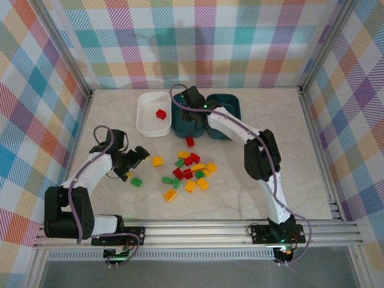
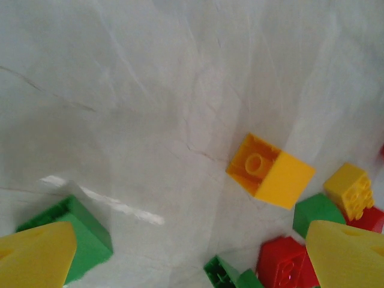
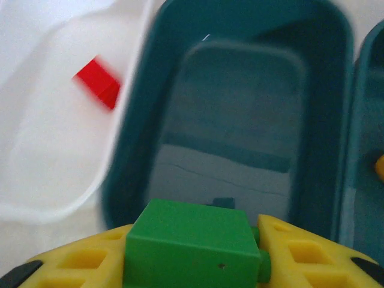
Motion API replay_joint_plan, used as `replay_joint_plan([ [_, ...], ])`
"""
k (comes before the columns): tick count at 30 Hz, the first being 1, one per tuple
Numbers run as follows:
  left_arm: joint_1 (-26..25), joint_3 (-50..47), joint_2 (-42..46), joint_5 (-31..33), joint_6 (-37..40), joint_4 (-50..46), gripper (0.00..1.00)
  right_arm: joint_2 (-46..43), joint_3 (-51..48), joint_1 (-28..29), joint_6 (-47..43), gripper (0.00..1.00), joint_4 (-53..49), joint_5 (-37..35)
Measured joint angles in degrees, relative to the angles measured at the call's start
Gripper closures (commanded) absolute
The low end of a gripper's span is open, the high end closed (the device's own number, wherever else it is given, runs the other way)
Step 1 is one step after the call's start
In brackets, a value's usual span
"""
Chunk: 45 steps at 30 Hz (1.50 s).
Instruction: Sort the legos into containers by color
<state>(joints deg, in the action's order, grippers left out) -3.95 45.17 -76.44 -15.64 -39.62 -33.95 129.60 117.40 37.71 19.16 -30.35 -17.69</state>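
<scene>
light bright, even; glare streak on table [image 2: 123, 208] (left wrist); red lego [image 3: 97, 83] motion-blurred

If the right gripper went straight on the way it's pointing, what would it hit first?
Probably the bare floor of the middle teal tub, the green brick held in the right gripper touching first; depth is unclear.

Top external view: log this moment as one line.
right fingers: shut on green lego above middle tub | left fingers: open near yellow lego | white tub: one red lego

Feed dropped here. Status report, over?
Right gripper shut on green lego, over middle teal tub. Left gripper open beside lego pile. No obstruction seen.
</scene>
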Motion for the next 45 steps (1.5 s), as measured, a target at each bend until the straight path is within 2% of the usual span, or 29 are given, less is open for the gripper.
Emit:
replay_joint_plan([
  [6, -4.00, 2.62, -1.95, -0.37, 0.00, -0.37, 0.02, 14.32, 17.62, -2.29, -1.49, 0.57, -5.79, 3.56],
  [9, -4.72, 3.61, -2.32, -0.33, 0.00, -0.35, 0.01, 17.05, 20.20, -2.36, -1.81, 0.42, -7.41, 5.20],
  [16, -7.69, 6.43, -3.87, 0.39, 0.48, -0.79, 0.01, 16.65, 22.16, -2.45, -2.16, 0.33, -8.44, 6.95],
  [21, -8.63, 6.75, -4.20, 0.79, -0.57, -0.72, 0.01, 7.69, 10.91, -2.38, -2.23, 0.32, -4.83, 7.98],
  [28, -10.54, 4.48, -5.09, 0.81, -12.85, 1.86, 0.01, -15.89, -19.76, -1.68, -1.86, 0.32, 6.19, 7.69],
  [34, -12.07, 6.60, -4.68, 6.43, -15.50, 0.48, 0.00, -26.69, -37.70, 0.17, 1.44, 0.29, 10.56, 7.67],
  [41, -10.25, 8.07, -4.37, 10.84, -13.88, -1.01, 0.00, -27.80, -42.84, 9.49, 5.88, 0.21, 10.47, 8.04],
  [45, -2.47, 6.97, -3.41, 10.34, -13.11, -1.75, 0.00, -25.24, -38.71, 13.92, 8.66, 0.17, 9.03, 8.63],
])
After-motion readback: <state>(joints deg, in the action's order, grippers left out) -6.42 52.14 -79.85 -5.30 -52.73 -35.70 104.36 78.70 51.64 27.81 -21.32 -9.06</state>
